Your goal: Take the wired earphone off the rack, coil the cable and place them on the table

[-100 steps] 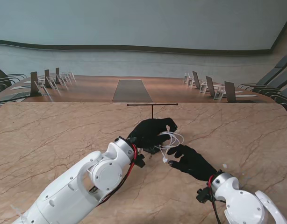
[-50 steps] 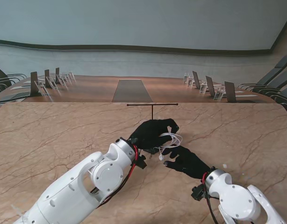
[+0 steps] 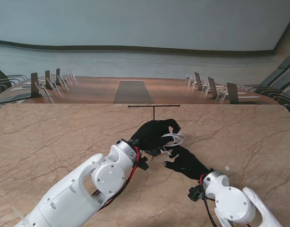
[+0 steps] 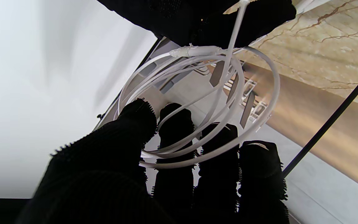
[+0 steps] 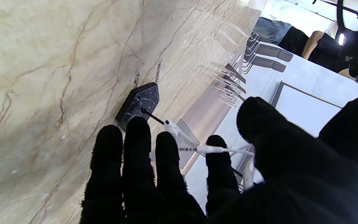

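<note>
Your left hand's fingers were curled through several white loops of the earphone cable, the thumb pressing the loops against them, so the left hand was grasping the coil above the table. Your right hand sat just beside it, nearer to me and to the right; its index fingertip and thumb were apart near the strand by the plug, while the other three fingers lay straight and together. One earbud dangled off that strand near those fingertips. The coil was off the rack and held in the air between both hands, not touching the marble. The rack's thin black crossbar stood just beyond your left hand, its dark base resting on the tabletop.
</note>
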`<state>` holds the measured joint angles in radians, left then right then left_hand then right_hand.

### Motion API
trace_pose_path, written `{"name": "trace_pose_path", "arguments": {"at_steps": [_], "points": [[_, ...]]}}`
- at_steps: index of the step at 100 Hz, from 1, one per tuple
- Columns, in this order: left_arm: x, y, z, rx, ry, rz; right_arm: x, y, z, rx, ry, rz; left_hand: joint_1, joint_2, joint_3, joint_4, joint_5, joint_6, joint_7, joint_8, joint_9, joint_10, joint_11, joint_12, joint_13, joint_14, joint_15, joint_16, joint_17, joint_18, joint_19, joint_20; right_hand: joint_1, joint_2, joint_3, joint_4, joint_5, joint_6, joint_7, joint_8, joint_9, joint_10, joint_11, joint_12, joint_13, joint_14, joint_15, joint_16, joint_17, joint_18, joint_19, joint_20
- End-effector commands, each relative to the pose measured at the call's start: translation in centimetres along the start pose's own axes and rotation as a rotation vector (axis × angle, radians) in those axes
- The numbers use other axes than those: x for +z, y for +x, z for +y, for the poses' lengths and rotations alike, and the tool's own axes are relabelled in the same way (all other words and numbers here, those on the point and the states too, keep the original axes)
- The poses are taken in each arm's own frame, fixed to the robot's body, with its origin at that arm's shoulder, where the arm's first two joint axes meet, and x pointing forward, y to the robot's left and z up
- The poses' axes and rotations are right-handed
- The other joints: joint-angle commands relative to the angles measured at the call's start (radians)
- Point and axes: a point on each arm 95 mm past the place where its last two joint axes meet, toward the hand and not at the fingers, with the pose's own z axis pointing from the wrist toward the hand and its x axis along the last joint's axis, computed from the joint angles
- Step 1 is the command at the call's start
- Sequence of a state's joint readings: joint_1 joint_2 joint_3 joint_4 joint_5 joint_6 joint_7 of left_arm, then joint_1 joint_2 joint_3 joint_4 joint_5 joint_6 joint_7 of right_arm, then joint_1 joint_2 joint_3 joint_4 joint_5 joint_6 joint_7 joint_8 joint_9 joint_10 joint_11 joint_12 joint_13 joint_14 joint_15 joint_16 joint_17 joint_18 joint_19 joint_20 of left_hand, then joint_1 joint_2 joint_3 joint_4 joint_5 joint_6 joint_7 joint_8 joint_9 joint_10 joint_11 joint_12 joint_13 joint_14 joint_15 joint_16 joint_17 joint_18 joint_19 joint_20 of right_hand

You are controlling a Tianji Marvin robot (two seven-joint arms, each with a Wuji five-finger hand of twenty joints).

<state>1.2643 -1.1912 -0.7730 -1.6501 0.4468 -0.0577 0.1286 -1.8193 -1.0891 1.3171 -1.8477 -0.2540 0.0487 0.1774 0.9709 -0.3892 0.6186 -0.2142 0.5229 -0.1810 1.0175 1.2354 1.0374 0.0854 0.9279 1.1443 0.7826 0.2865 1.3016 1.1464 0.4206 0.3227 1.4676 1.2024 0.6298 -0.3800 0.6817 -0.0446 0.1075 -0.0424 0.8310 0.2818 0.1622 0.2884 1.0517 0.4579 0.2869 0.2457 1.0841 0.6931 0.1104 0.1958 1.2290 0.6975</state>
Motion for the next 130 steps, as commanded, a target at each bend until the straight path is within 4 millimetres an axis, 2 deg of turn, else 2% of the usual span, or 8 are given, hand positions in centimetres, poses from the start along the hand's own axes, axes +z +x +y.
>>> {"name": "trace_pose_path", "arguments": {"at_steps": [1, 34, 42, 57, 70, 79, 99, 130], "points": [[-0.1, 0.2, 0.1, -0.009, 0.003, 0.002, 0.0, 0.1, -0.3, 0.005, 0.003, -0.001, -0.013, 0.017, 0.074, 0.001, 0.064, -0.012, 0.096, -0.008, 0.031, 0.004, 0.035, -0.007, 0.02, 0.021, 0.035, -0.006, 0.009, 0.032, 0.065, 0.012, -0.036, -0.035, 0.014, -0.049, -0.022, 0.006, -0.015, -0.023, -0.022, -0.014, 0.02, -0.007, 0.015, -0.02, 0.02, 0.0, 0.004, -0.031, 0.04, -0.009], [-0.1, 0.3, 0.3, -0.019, 0.007, 0.002, 0.6, 0.3, -0.6, 0.038, -0.009, 0.014, -0.012, 0.017, 0.074, 0.001, 0.063, -0.012, 0.095, -0.01, 0.032, 0.002, 0.036, -0.016, 0.017, 0.024, 0.03, -0.013, 0.008, 0.034, 0.061, 0.005, 0.045, 0.065, -0.054, -0.046, 0.166, -0.056, 0.115, 0.041, 0.018, -0.009, 0.027, -0.009, 0.042, -0.01, 0.027, 0.001, 0.015, -0.02, 0.052, -0.006], [-0.1, 0.3, 0.3, -0.021, 0.005, 0.001, 0.8, 0.3, -0.7, 0.048, -0.011, 0.012, -0.012, 0.017, 0.075, 0.001, 0.063, -0.011, 0.095, -0.01, 0.032, 0.003, 0.034, -0.02, 0.017, 0.025, 0.03, -0.014, 0.007, 0.036, 0.06, 0.003, 0.133, 0.102, -0.135, -0.1, 0.188, -0.072, 0.187, -0.048, 0.034, -0.006, 0.031, -0.006, 0.053, -0.004, 0.031, 0.001, 0.02, -0.013, 0.062, -0.007], [-0.2, 0.2, 0.3, -0.021, 0.007, -0.004, 0.9, 0.3, -0.7, 0.059, -0.034, 0.01, -0.011, 0.019, 0.073, 0.001, 0.062, -0.011, 0.096, -0.01, 0.03, 0.005, 0.036, -0.02, 0.014, 0.025, 0.028, -0.016, 0.003, 0.035, 0.058, 0.001, 0.23, 0.148, -0.184, -0.087, 0.296, -0.124, 0.305, -0.075, 0.094, 0.005, 0.045, 0.004, 0.096, 0.01, 0.046, 0.003, 0.045, 0.009, 0.087, -0.004], [-0.2, 0.1, 0.3, -0.02, 0.01, -0.006, 0.8, 0.3, -0.6, 0.061, -0.039, 0.011, -0.009, 0.022, 0.069, 0.001, 0.06, -0.011, 0.096, -0.008, 0.023, 0.005, 0.035, -0.02, 0.005, 0.023, 0.023, -0.018, -0.005, 0.031, 0.054, -0.001, 0.231, 0.123, -0.119, -0.079, 0.393, -0.177, 0.325, -0.013, 0.128, 0.002, 0.045, 0.009, 0.113, 0.018, 0.05, 0.0, 0.052, 0.02, 0.099, -0.009], [-0.2, 0.1, 0.2, -0.019, 0.011, -0.006, 0.7, 0.1, -0.6, 0.052, -0.025, 0.015, -0.008, 0.024, 0.066, 0.002, 0.058, -0.01, 0.095, -0.008, 0.021, 0.006, 0.036, -0.02, 0.003, 0.023, 0.022, -0.018, -0.008, 0.029, 0.052, -0.001, 0.206, 0.099, -0.063, -0.074, 0.449, -0.22, 0.32, 0.102, 0.165, -0.002, 0.044, 0.017, 0.107, 0.02, 0.046, -0.009, 0.047, 0.018, 0.101, -0.019], [-0.3, 0.0, 0.0, -0.011, 0.015, -0.007, 0.3, -0.3, -0.5, 0.044, -0.004, 0.003, -0.003, 0.027, 0.058, 0.002, 0.056, -0.012, 0.094, -0.009, 0.017, 0.004, 0.033, -0.022, -0.004, 0.022, 0.016, -0.02, -0.019, 0.025, 0.043, -0.005, 0.183, 0.029, 0.074, -0.039, 0.561, -0.218, 0.308, 0.313, 0.19, 0.001, 0.05, 0.032, 0.098, 0.021, 0.046, -0.009, 0.033, 0.016, 0.107, -0.019], [-0.4, -0.2, -0.4, -0.004, 0.027, -0.009, -0.1, -1.0, -0.3, 0.05, -0.001, -0.02, 0.003, 0.027, 0.05, 0.001, 0.058, -0.011, 0.09, -0.015, 0.015, 0.002, 0.021, -0.021, -0.017, 0.025, -0.022, -0.036, -0.033, 0.024, 0.018, -0.025, 0.137, -0.048, 0.256, 0.019, 0.67, -0.157, 0.309, 0.424, 0.215, 0.017, 0.069, -0.012, 0.098, 0.026, 0.049, 0.0, 0.024, 0.02, 0.114, -0.012]]}}
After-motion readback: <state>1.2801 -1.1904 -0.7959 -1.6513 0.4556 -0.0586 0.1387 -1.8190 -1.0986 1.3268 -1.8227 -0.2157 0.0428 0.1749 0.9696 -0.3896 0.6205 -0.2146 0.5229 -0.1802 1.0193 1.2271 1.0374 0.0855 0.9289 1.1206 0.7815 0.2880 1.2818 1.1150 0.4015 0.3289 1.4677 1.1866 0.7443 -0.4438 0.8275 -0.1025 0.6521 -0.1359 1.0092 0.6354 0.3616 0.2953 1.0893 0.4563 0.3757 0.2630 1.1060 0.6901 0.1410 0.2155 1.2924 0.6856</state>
